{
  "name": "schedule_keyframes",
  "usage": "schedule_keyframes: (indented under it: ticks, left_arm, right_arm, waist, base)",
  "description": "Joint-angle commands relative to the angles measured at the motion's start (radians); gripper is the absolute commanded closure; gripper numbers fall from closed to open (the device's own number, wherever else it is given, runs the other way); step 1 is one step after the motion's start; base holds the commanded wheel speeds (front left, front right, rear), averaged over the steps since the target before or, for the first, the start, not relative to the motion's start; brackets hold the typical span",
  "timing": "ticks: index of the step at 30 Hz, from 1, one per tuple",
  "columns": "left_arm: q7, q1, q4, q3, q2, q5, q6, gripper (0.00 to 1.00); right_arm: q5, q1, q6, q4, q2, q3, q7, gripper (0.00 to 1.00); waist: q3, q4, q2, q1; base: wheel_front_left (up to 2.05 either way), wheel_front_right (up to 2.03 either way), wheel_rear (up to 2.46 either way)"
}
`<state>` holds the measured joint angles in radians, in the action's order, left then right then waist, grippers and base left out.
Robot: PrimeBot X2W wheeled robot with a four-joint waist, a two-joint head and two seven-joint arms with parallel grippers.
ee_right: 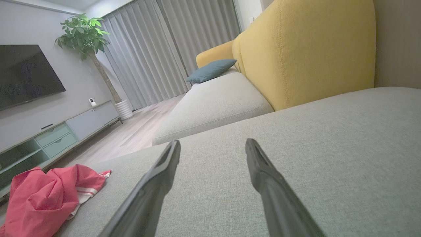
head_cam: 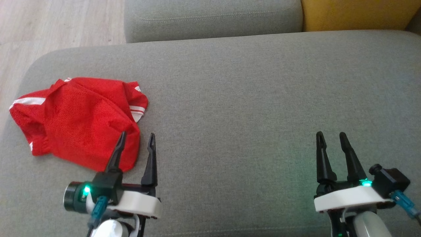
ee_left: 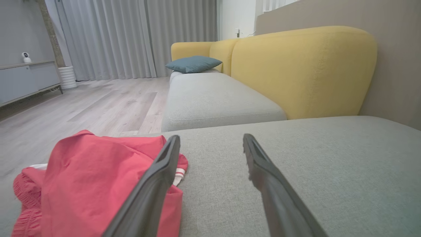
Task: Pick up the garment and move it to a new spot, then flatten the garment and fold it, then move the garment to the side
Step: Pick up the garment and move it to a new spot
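The left gripper [head_cam: 137, 134] stands at about 7 o'clock in the head view with its two dark fingers spread wide and nothing between them. The finger toward 9 o'clock crosses the near edge of the garment [head_cam: 75, 121], while the other finger stands over bare grey seat cushion [head_cam: 246, 98]. Whether that first finger touches the cloth or only passes above it cannot be told from any view. In the left wrist view the left gripper [ee_left: 211, 136] shows the same wide gap, with plain cushion between its tips and the garment [ee_left: 95, 177] bunched behind the 9 o'clock finger. The right gripper [head_cam: 330, 133], at about 5 o'clock in the head view, is also spread apart and holds nothing, poised over bare cushion well apart from the garment. The right wrist view shows the right gripper [ee_right: 212, 141] with only grey fabric between its fingers, and the garment [ee_right: 39, 197] far off toward 8 o'clock. The garment is red, of a fine mesh-like weave, with white stripes along some hems (a gathered, elastic-looking band shows at its 8 o'clock corner in the left wrist view). It lies crumpled and folded over itself at about 9 o'clock in the head view, near the cushion's rounded edge beside the wooden floor [head_cam: 59, 19]. A yellow backrest [head_cam: 355, 14] sits at 1 o'clock.
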<state>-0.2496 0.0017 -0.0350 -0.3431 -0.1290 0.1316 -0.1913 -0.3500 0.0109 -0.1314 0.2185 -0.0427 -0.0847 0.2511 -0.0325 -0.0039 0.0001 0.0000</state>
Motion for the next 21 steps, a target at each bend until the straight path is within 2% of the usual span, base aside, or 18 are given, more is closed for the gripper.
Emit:
schedule_keyframes:
  ticks: [1,8,21]
  left_arm:
    - [-0.012,-0.028,0.029,0.044,0.004,-0.01,0.007,0.0]
    - [-0.012,-0.024,0.017,0.101,0.039,-0.041,0.041,0.0]
    - [-0.012,0.008,0.01,0.184,0.057,-0.063,0.071,0.0]
  right_arm:
    - [-0.001,0.043,0.001,-0.027,-0.008,-0.024,0.011,0.0]
    - [0.0,0.041,0.001,-0.017,-0.008,-0.034,0.011,0.0]
    - [-0.008,0.021,0.001,-0.003,-0.008,-0.078,0.011,0.0]
  waist:
    - [0.0,0.002,-0.0001,0.0]
    - [0.012,0.055,-0.0001,0.0]
    - [0.04,0.236,-0.0001,0.0]
  base:
    - [0.0,0.0,0.0]
    - [0.0,0.0,0.0]
    - [0.0,0.0,0.0]
